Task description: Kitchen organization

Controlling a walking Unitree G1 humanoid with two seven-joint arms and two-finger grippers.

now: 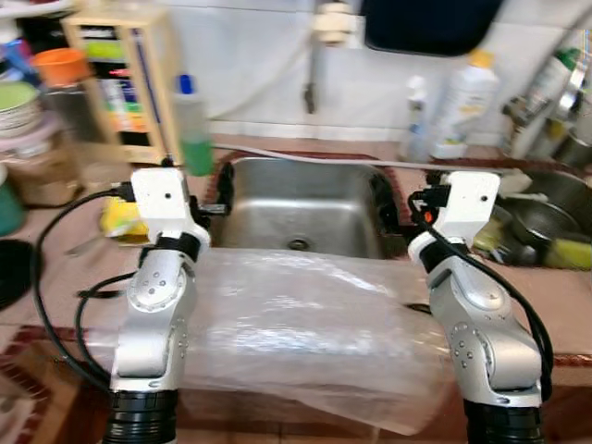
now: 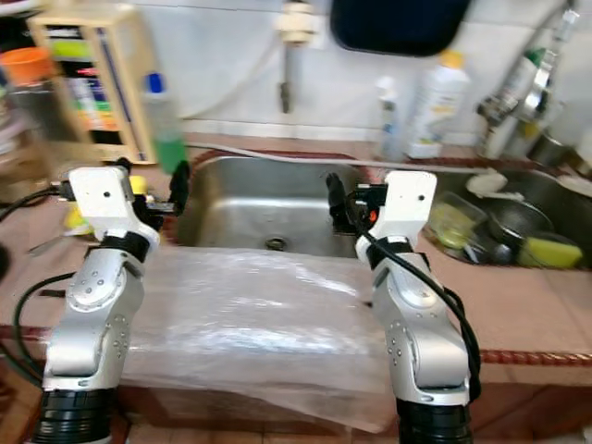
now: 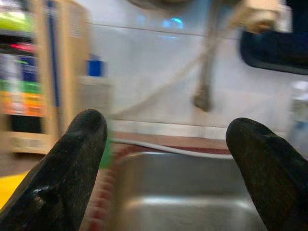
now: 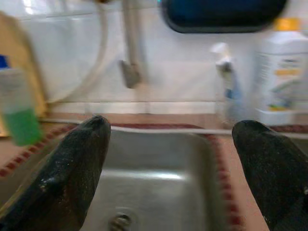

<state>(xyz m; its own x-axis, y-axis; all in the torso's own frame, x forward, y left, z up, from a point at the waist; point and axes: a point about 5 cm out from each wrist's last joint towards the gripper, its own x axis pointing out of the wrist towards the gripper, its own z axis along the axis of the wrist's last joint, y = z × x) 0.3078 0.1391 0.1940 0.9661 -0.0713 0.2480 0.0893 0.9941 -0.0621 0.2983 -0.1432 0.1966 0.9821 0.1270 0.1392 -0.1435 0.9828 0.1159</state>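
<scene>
A steel sink (image 1: 305, 199) is set into the tiled counter straight ahead, its drain (image 4: 119, 222) showing between my right fingers. My left gripper (image 1: 220, 190) hovers at the sink's left rim, open with nothing between its fingers (image 3: 72, 159). Over the sink's right rim, my right gripper (image 2: 338, 199) is also open and empty. A bottle of green liquid (image 1: 192, 125) stands at the sink's back left corner. A white bottle with a yellow cap (image 1: 462, 102) and a small spray bottle (image 1: 416, 116) stand at the back right.
A clear plastic sheet (image 1: 296, 324) drapes over the counter's front edge between my arms. A beige box (image 1: 120, 83) and stacked containers (image 1: 28, 129) crowd the left. Pots and dishes (image 1: 546, 222) fill the right side. A tap (image 1: 314, 55) hangs above the sink.
</scene>
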